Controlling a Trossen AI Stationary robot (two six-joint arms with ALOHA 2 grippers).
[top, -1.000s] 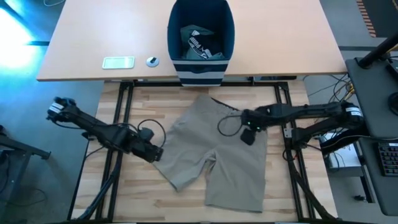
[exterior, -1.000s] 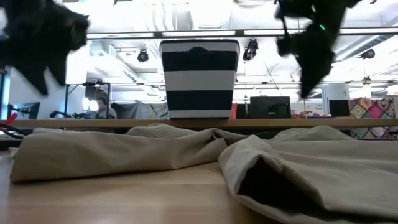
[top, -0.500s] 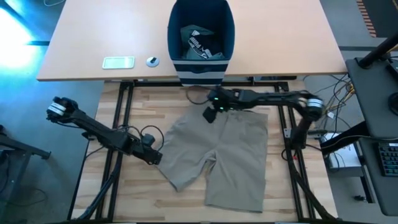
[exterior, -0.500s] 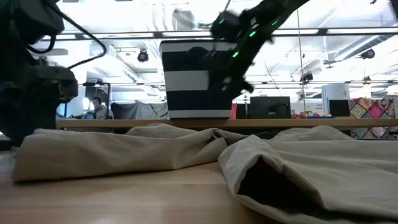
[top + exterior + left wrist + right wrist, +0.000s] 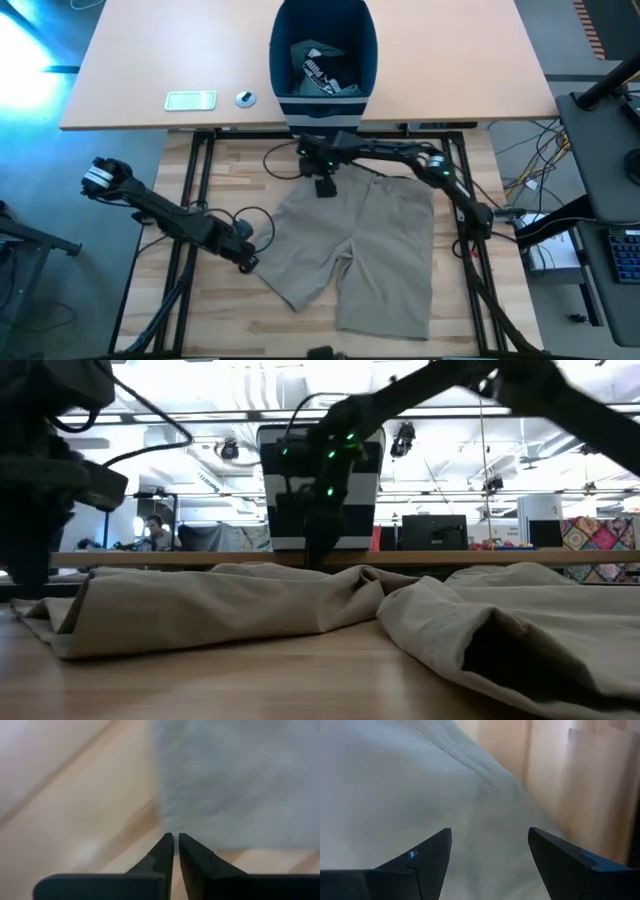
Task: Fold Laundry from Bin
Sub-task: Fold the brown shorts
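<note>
Beige shorts [image 5: 355,250] lie spread flat on the wooden table, waistband toward the far edge. My left gripper [image 5: 248,263] points straight down at the outer corner of the shorts' left leg and is shut. My right gripper [image 5: 325,186] stands open over the left end of the waistband [image 5: 335,178], one finger on each side above the cloth [image 5: 470,795]; whether it touches, I cannot tell. Behind the table the navy striped bin [image 5: 323,110] stands on the far desk. Inside it lies more laundry [image 5: 320,70], a navy piece with white lettering among it. My left gripper comes from above, pointing down, with its two fingers shut together at the corner of the left leg's hem [image 5: 165,822]. The tips meet right on the cloth's edge; one layer or several, I cannot tell. The leg lies on the table, its edge [image 5: 62,632] slightly raised beside the gripper.
A small white flat device [image 5: 190,100] and a little round object [image 5: 245,98] lie on the far desk, left of the bin. Bare wood shows left of the shorts and along the near edge. A person [image 5: 155,532] sits in the room behind.
My right gripper has swept from over the shorts' right side toward the far left, rolling as it went, and now stands over the waistband's left end. My left gripper has sunk onto the left leg's corner and shut. The leg's edge has shifted slightly toward the right.
</note>
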